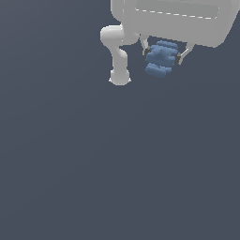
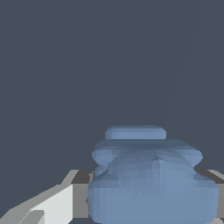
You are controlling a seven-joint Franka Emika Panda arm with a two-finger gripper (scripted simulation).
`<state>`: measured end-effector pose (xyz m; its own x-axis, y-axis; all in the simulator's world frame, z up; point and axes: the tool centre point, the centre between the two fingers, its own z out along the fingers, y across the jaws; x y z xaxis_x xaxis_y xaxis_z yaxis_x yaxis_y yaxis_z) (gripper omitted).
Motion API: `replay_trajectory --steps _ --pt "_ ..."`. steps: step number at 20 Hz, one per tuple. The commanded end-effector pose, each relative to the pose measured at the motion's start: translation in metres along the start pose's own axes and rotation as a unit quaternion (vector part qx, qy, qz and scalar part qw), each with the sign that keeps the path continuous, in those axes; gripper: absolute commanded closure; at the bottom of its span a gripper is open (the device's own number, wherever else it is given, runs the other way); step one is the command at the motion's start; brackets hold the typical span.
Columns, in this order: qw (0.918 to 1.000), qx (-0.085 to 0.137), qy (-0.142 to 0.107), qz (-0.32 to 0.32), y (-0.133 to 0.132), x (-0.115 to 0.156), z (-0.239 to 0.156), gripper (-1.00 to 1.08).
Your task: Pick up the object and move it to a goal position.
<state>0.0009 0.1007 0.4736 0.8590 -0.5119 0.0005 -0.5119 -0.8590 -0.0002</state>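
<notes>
The arm's base and column stood toward the exterior view's left of the gripper, white, upright, well apart from nothing else on the floor. Just to the exterior view's right of that column the gripper hung under the big white wrist housing, its two fingers closed on the blue block, one dark pad against each side. The block looked ridged, in stacked lobes, and sat between the pads, its lower end sticking out below the fingertips.

Wrist view agreed: block filled the space between the pads, one white finger beside it, plain grey ground beyond.

Progress, as a judgement: the pick looked done, block gripped. Whether it was lifted off the floor was hard to tell, no shadow or contact showed. No goal marker was visible in either view, so the carry probably remained.

Room: the floor around the block looked bare on all sides. Only the arm's own column stood near, on the block's exterior-view-left side. The gripper sat close to the frame's top edge.
</notes>
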Motion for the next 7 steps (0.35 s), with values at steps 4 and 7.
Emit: replay_trajectory --steps 4,7 --pt "1.0000 0.000 0.000 0.000 -0.0009 0.0010 -0.0052 1.08" --pt "1.0000 0.000 0.000 0.000 -0.0010 0.0011 -0.0044 1.08"
